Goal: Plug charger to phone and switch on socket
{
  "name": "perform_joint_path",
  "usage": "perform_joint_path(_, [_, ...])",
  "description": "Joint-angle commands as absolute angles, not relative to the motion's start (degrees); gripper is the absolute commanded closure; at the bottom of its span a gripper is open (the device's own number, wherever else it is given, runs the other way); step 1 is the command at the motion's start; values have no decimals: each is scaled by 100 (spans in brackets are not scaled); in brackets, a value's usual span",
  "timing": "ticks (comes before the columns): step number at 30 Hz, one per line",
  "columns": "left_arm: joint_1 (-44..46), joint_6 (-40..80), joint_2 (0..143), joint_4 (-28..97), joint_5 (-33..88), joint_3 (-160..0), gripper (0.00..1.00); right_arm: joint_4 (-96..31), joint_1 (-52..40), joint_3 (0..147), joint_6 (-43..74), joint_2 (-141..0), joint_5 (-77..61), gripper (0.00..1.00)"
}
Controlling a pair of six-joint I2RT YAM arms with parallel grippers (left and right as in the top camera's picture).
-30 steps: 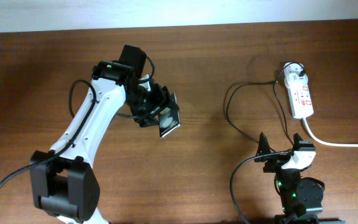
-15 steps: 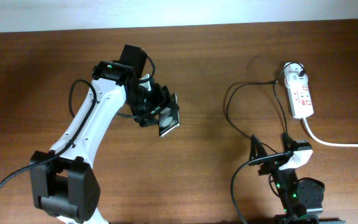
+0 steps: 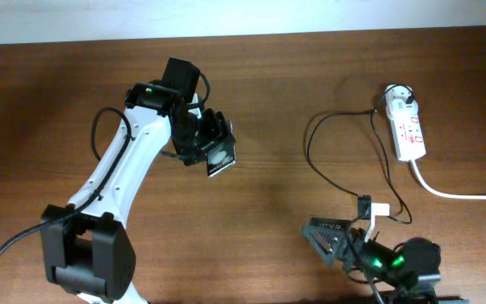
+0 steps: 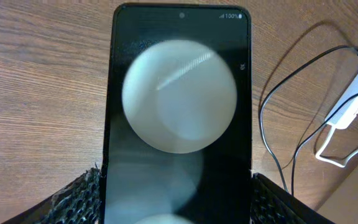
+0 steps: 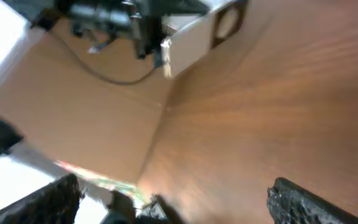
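My left gripper point(image 3: 212, 150) is shut on the phone point(image 3: 221, 160) and holds it above the table, left of centre. In the left wrist view the black glossy phone point(image 4: 179, 124) fills the frame between the two fingers point(image 4: 176, 202), with a large round reflection on the screen. The white socket strip point(image 3: 408, 128) lies at the far right. The charger's thin black cable point(image 3: 310, 145) loops from its top end toward my right arm; its tip is not clear. My right gripper point(image 3: 321, 238) is open and empty, above the table at the front, pointing left. Its view point(image 5: 179, 199) is blurred.
A thick white cord point(image 3: 462, 194) runs from the socket strip off the right edge. In the left wrist view the black cable point(image 4: 267, 124) and white strip point(image 4: 353, 106) lie to the right of the phone. The left arm point(image 3: 121, 181) spans the left half of the table.
My right gripper has swung from pointing up the table to pointing left. My left gripper has shifted the phone slightly left and up, still holding it.
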State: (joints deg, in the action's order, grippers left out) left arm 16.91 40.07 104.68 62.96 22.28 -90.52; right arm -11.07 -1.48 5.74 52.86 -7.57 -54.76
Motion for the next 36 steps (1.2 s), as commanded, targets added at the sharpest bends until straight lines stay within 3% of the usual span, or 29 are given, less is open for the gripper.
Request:
perform_joint_path(1, [1660,3896,10475,6239,2222,-9080,49,-2790,-110,1914,3330,-1815,-4073,1])
perform_joint_path(3, [1660,3898,10475,6195,2158,-9080,48,-3763,-119,3061,2683,-2724,-3153,1])
perform_joint_path(7, [1660,3900,10475,5876,2158,-9080,48,-4300,-648,4755,2803,-4112,-3074,1])
perform_joint_path(13, [1660,3896,10475,5769,2152,-9080,44,-4230,-2246,4947,3317,-5046,-1339,1])
perform_joint_path(16, [1656,3765,10475,5789,1765,-9080,2,-4320,-2285,4947,3352,-5186,-904,1])
perform_joint_path(17, [1656,3632,10475,5795,1715,-9080,1,-4377,-2285,4947,3354,-5186,-683,1])
perform_joint_path(20, [1656,3430,10436,5986,1422,-9080,1,-4423,-2285,4947,3352,-5186,-526,1])
perform_joint_path(27, [2093,3157,9900,7275,-1247,-9065,1,-4436,-2279,4947,3374,-5122,-152,1])
perform_joint_path(33, [2488,3256,9830,6871,-1363,-8536,1,-4790,-2276,4947,3371,-4982,86,1])
perform_joint_path(36, [2550,3385,8731,6853,-1883,-8538,1,-4965,-2276,4947,3328,-4748,322,1])
